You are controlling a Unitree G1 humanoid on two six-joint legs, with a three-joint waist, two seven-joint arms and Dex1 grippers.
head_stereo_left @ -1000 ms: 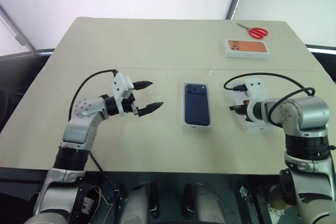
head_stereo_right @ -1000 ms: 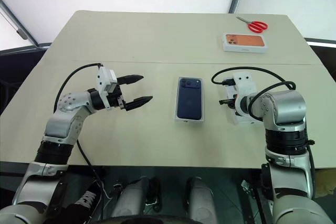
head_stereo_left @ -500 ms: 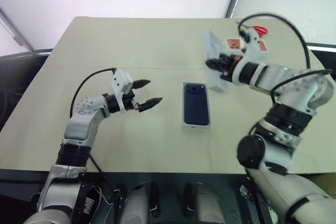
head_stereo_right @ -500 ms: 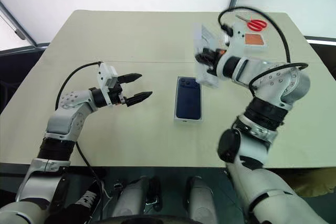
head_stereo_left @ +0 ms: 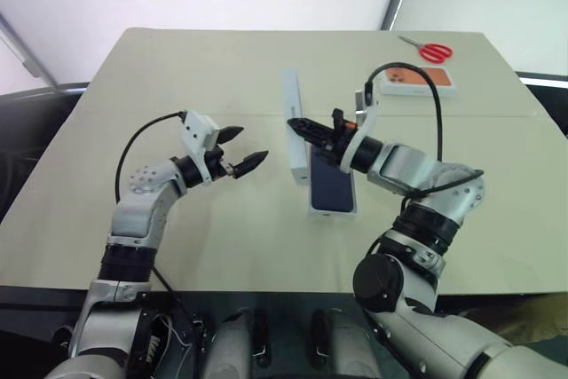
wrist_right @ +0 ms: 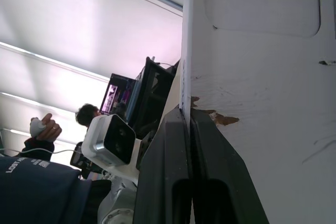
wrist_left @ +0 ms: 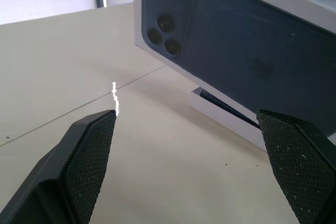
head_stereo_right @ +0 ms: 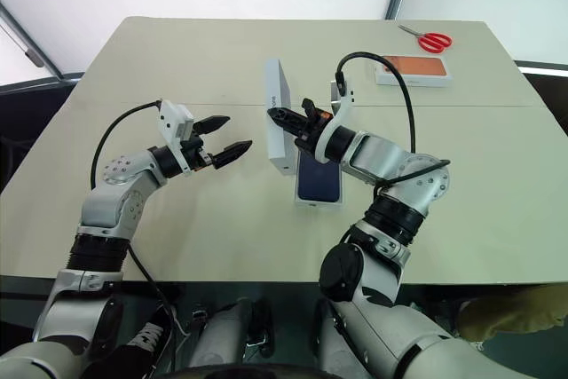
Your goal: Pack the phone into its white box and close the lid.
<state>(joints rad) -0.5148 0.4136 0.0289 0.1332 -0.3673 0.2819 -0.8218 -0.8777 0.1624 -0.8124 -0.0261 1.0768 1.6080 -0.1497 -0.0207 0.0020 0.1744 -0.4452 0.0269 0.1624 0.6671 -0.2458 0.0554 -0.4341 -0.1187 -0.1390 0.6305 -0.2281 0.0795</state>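
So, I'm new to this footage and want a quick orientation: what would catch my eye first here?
Most striking is the shallow white cardboard lid, held up on edge above the middle of the beige table by the right claw, shut on its rim. Just beneath lies the slim navy-blue phone in its shallow white box. To its left the left claw hovers open, and red-handled scissors lie at the far right corner.

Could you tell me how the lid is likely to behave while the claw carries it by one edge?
The lid, pinched at one wall by the right claw, stands on edge without sagging, so it is probably stiff and light. Its torn cardboard suggests it crushes easily. The thin-edge grip could let it pivot.
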